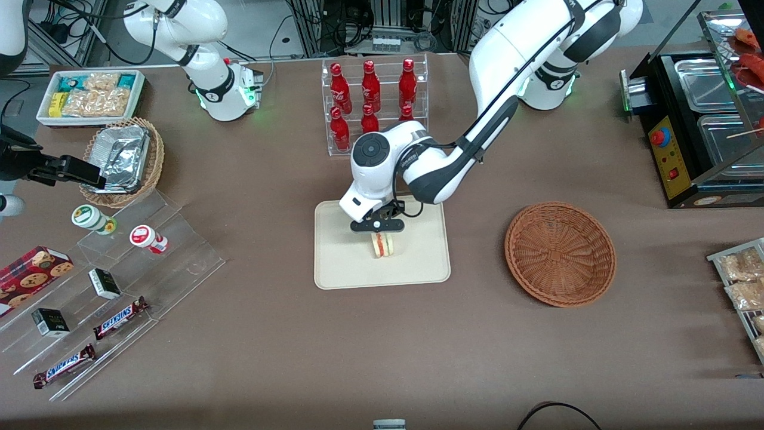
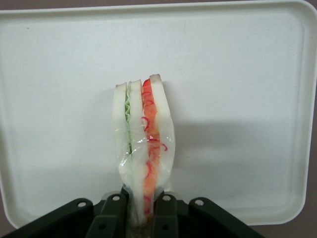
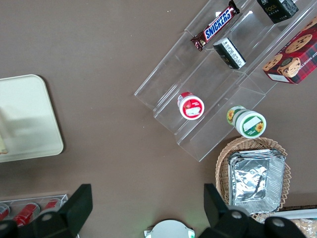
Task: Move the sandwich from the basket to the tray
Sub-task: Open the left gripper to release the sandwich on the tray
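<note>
The sandwich (image 1: 382,244) (image 2: 143,144), a clear-wrapped wedge of pale bread with green and red filling, stands on edge over the middle of the cream tray (image 1: 340,272) (image 2: 237,99). My left gripper (image 1: 378,232) (image 2: 140,218) is directly above it, shut on the sandwich, with a black finger pressed on each bread face. Whether the wedge's lower edge touches the tray floor I cannot tell. The reddish-brown wicker basket (image 1: 560,253) sits empty on the table, toward the working arm's end.
A clear rack of red bottles (image 1: 373,98) stands beside the tray, farther from the front camera. Toward the parked arm's end are a clear stepped shelf (image 1: 113,280) with snack bars and cups, a tan basket of foil (image 1: 122,158) and a white snack bin (image 1: 89,95). A black warmer (image 1: 698,125) stands at the working arm's end.
</note>
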### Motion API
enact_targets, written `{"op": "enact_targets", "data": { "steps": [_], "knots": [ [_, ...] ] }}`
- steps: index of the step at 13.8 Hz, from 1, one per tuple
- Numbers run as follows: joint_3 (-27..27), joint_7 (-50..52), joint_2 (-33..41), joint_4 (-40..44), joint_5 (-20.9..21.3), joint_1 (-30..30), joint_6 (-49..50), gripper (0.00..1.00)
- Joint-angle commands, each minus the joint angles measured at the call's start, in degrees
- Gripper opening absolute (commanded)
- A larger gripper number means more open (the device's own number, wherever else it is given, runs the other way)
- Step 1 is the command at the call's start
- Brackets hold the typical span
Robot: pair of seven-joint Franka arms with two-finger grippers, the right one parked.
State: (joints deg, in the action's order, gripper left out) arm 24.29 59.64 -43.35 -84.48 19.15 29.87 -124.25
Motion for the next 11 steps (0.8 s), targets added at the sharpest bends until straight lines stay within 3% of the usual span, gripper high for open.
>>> {"op": "enact_targets", "data": {
  "steps": [1, 5, 6, 7, 8, 9, 11],
  "knots": [
    [-0.65, 1.01, -1.65, 1.87, 3.51, 1.25, -1.26, 0.0],
    [-0.65, 0.83, -1.83, 1.34, 4.22, 1.07, -1.08, 0.0],
    [-0.65, 0.83, -1.83, 1.25, 4.22, 1.16, -1.0, 0.06],
    [-0.65, 1.0, -1.83, 1.25, 4.14, 1.16, -1.0, 0.26],
    [-0.65, 0.92, -1.83, 1.25, 4.14, 1.16, -1.0, 0.8],
    [-0.65, 0.92, -1.83, 1.25, 4.14, 1.25, -0.82, 0.99],
    [-0.65, 1.09, -1.22, 1.34, 4.05, 1.25, -0.47, 0.99]
  ]
}}
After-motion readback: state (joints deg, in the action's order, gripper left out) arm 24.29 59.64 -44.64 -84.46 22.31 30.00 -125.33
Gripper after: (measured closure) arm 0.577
